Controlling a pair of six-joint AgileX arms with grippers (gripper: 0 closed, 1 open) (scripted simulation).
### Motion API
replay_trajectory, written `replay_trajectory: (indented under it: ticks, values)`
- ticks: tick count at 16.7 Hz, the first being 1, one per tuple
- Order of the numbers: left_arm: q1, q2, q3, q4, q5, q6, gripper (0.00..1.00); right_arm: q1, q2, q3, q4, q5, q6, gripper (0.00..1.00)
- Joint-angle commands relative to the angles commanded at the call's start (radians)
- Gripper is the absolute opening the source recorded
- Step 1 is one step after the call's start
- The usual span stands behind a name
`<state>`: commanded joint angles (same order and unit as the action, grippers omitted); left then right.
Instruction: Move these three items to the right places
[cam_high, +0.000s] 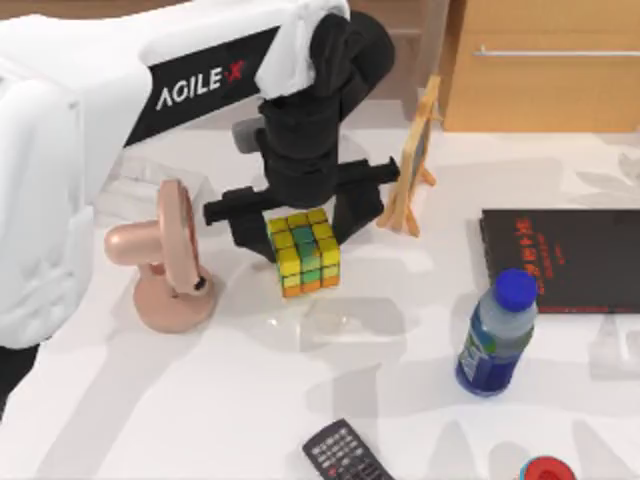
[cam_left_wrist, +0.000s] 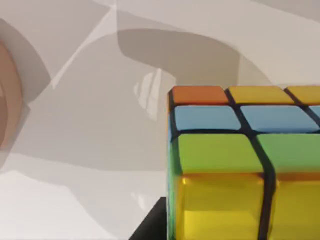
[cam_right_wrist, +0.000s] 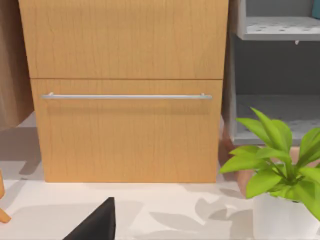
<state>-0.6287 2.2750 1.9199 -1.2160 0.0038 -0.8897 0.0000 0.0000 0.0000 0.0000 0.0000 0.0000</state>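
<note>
Left gripper (cam_high: 300, 215), jaws closed w/ fingers either side, holds puzzle cube (cam_high: 303, 252) above mid-table near pink fan (cam_high: 165, 262); should carry it to its place next.

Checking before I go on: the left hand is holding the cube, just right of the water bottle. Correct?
Not quite. The left hand is holding the cube, but the cube is left of the bottle, between it and the pink fan. The top view shows this.
</note>
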Motion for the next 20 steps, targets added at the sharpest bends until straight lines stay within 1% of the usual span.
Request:
replay_trajectory:
  ticks: [6,9,11,13,15,20]
  values:
    - [0.000,-0.005,0.001,0.002,0.002,0.013,0.00,0.000,0.000,0.000,0.000,0.000,0.000,1.00]
    - [0.022,-0.086,0.001,0.035,0.015,0.094,0.00,0.000,0.000,0.000,0.000,0.000,0.000,1.00]
    - [0.074,-0.175,-0.008,0.091,0.024,0.178,0.00,0.000,0.000,0.000,0.000,0.000,0.000,1.00]
    - [0.152,-0.282,-0.026,0.189,0.032,0.275,0.00,0.000,0.000,0.000,0.000,0.000,0.000,1.00]
    - [0.241,-0.399,-0.055,0.330,0.042,0.379,0.00,0.000,0.000,0.000,0.000,0.000,0.000,1.00]
    - [0.460,-0.654,-0.187,0.796,0.075,0.629,0.00,0.000,0.000,0.000,0.000,0.000,0.000,1.00]
